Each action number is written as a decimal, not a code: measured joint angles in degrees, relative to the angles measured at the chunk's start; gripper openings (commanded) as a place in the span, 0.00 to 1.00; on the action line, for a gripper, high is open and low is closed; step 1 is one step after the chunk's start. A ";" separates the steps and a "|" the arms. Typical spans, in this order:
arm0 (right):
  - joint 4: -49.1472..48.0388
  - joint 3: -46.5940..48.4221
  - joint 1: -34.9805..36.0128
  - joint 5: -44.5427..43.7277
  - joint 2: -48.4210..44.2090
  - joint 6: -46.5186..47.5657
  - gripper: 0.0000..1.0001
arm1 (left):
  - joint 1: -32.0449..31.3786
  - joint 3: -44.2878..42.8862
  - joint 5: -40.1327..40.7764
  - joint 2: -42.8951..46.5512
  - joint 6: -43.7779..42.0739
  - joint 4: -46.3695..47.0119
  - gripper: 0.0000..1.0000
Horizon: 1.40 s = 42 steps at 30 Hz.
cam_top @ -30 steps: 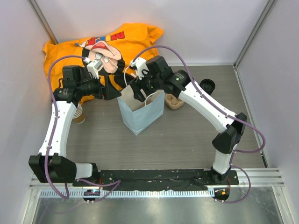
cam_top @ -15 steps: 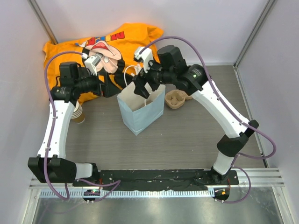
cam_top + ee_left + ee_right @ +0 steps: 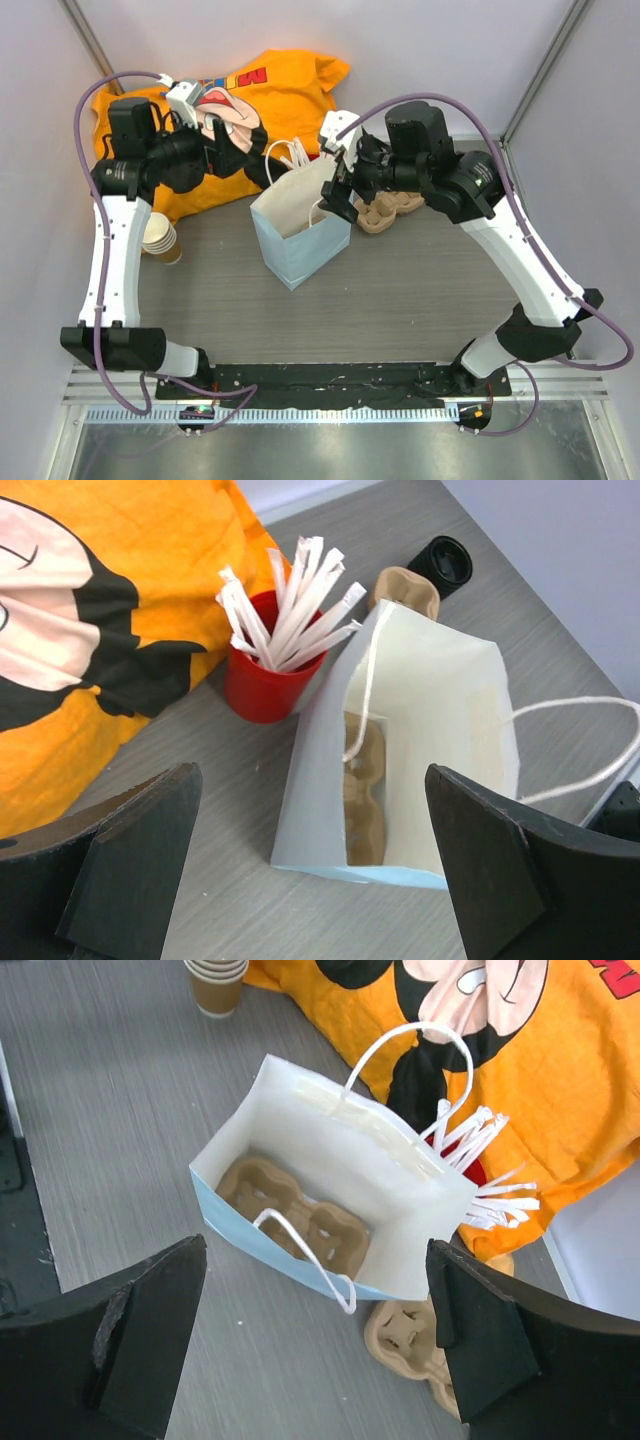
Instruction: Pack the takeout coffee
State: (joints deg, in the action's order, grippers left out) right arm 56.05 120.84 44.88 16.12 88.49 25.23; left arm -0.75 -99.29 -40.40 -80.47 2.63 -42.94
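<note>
Paper bag (image 3: 298,228) is noted standing open, a cup carrier (image 3: 298,1212) laid inside. Takeout coffee (image 3: 447,562) is seen across the bag from a second carrier (image 3: 405,588). Left gripper (image 3: 310,810) and right gripper (image 3: 315,1290) are held spread, empty, either side of the bag.

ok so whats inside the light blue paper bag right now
A brown moulded-pulp cup carrier lies flat on the floor of the light blue paper bag, its visible pockets empty. The bag's walls cover the edges of the floor, so anything small there cannot be seen.
</note>
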 measured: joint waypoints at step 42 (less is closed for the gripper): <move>-8.04 -17.09 -1.14 -8.07 -2.95 8.96 0.10 | -10.84 -12.44 2.75 -16.96 -4.04 -5.16 0.28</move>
State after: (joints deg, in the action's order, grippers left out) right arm 48.01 103.74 43.75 8.05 85.54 34.20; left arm -11.60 -111.72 -37.65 -97.43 -1.41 -48.10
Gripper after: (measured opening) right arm 0.226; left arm 0.400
